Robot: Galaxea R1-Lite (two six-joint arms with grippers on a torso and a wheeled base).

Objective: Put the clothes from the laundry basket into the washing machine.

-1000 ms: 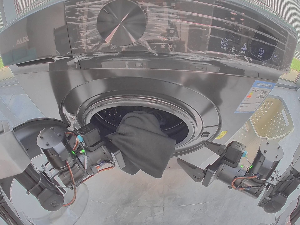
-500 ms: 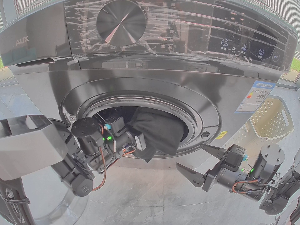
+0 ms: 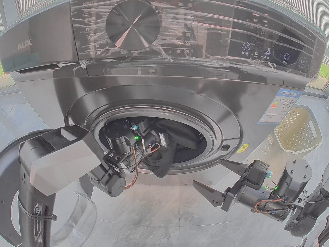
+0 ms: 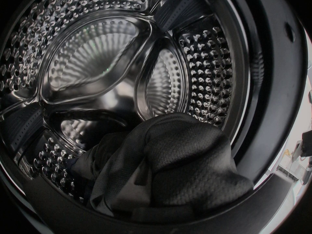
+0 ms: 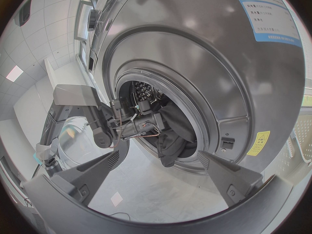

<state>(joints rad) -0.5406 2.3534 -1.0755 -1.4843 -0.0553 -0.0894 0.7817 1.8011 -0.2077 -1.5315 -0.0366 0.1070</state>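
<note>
The washing machine stands with its round opening uncovered. My left gripper is inside that opening, shut on a black garment. Its fingers are hidden under the cloth. In the left wrist view the black garment bulges up in front of the steel drum. A fold of the garment hangs out over the lower rim. My right gripper is open and empty, low and to the right of the opening. The cream laundry basket stands on the floor to the right of the machine.
The machine's glass door is swung open at the lower left, under my left arm. Grey tiled floor lies in front of the machine. A control dial sits on the panel above.
My left arm has pushed the black garment from in front of the opening into the drum; most of the cloth is now inside. The right gripper has hardly moved.
</note>
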